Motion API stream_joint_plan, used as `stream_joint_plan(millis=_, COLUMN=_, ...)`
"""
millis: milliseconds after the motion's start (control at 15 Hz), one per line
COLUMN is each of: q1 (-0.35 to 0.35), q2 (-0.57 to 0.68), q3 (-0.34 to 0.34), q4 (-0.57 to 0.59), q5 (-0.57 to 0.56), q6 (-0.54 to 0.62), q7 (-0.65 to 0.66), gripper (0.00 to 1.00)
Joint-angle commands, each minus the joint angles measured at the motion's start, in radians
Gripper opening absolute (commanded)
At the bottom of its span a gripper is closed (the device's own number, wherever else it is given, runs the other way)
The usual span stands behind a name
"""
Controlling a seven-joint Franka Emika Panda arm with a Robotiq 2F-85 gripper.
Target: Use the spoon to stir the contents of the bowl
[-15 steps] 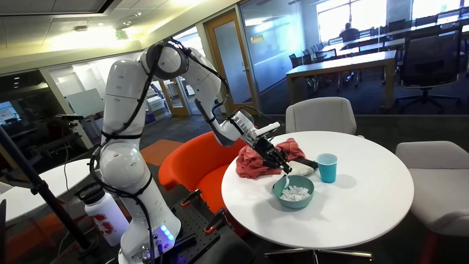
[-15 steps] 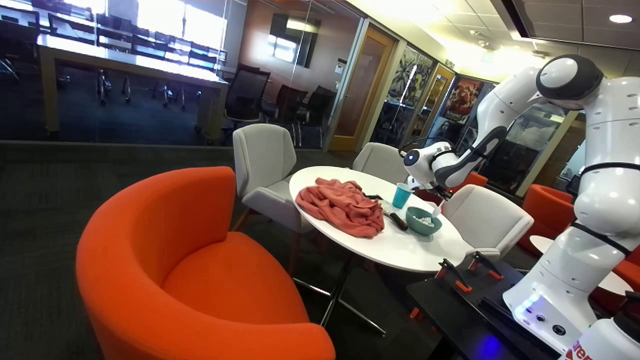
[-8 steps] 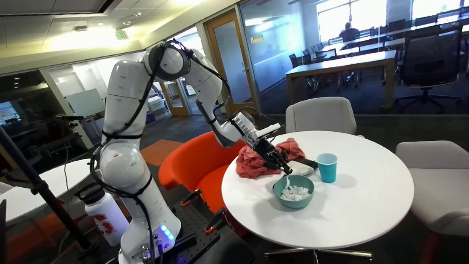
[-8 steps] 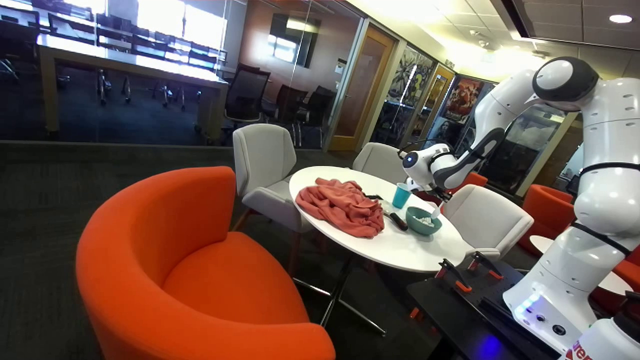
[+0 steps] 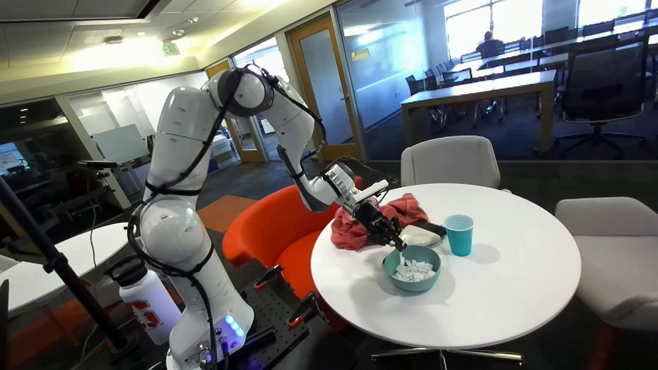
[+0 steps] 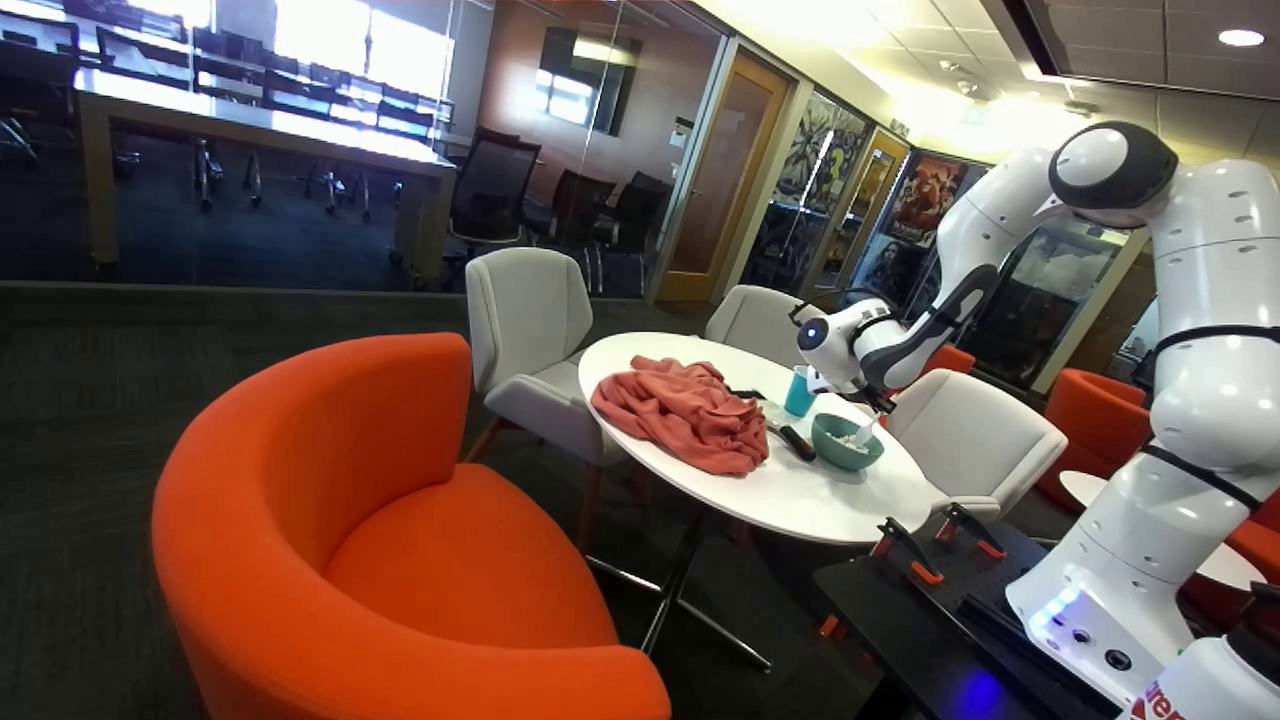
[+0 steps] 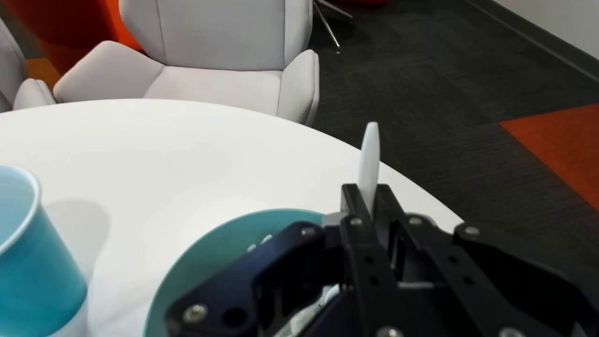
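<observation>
One white cylindrical bottle [image 5: 147,300], its red print partly legible, is well left of the round teal bowl [image 5: 424,254]; a green sign [image 5: 170,48] high behind reads EXIT. Left of the bowl curves the edge of the circular white surface [image 5: 514,277]. Just above the bowl's rim, the black end effector [image 7: 367,195] pinches a white spoon [image 7: 369,159], its lower end inside the bowl beside white chunks [image 5: 414,271]. Behind and right of the bowl stands a tapered turquoise cup [image 5: 459,236]; farther right, the surface runs broadly to its edge.

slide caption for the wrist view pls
Gripper clasping the white spoon, partly hiding the teal bowl, with a blue cup at the frame's left edge on the white table.
</observation>
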Motion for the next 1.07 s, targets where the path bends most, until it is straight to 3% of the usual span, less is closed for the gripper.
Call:
stream_joint_plan(millis=0, q1=0.009, q2=0.056, q3=0.000, q4=0.029, q5=-0.018, q6=-0.011, q7=0.061, gripper=0.03)
stream_joint_plan(millis=1000, q1=-0.029, q2=0.118, q3=-0.040, q4=0.071, q5=-0.048, q6=0.001, q7=0.263, gripper=0.03)
